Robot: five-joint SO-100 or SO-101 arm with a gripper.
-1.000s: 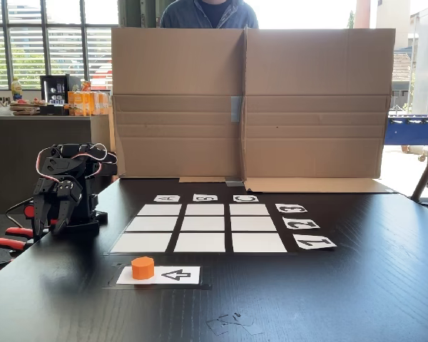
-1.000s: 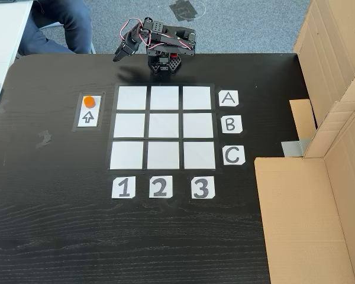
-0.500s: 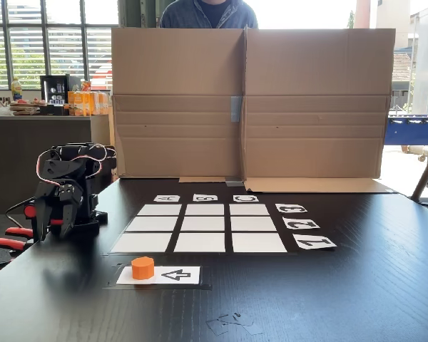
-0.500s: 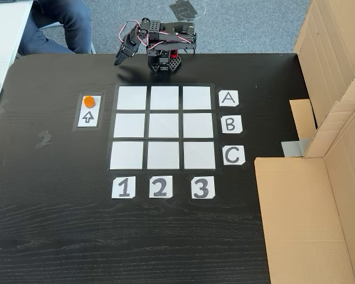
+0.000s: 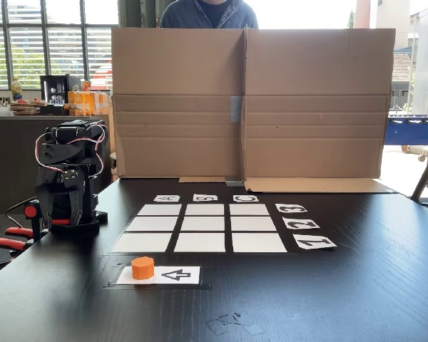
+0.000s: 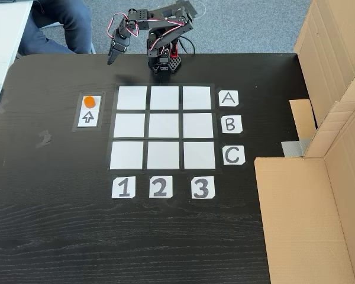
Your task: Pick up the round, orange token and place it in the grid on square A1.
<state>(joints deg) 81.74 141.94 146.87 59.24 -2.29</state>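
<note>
A black wooden table [image 6: 59, 236] spreads under me, with a tall folded cardboard wall [image 5: 250, 100] standing along one edge and a person's torso [image 5: 208, 13] just behind it in a fixed view. On the table lies the grid [image 6: 163, 128], three rows of three plain white cells on a black sheet, with label cards A, B, C down one side and 1, 2, 3 along another. Square A1 [image 6: 132, 98] is the bare white corner cell nearest my base. My black arm [image 6: 160, 29] stands at the table edge, red and white wires looping over it. Beside the grid sits a white arrow card [image 6: 89, 111]. The round, orange token [image 6: 90, 101] rests on that card's end, a stubby, faceted, bright orange cylinder, well apart from my claw. My claw [image 6: 113, 58] hangs pointing down over bare table, off the grid; I cannot tell whether it is parted or closed, and it holds nothing visible.
</note>
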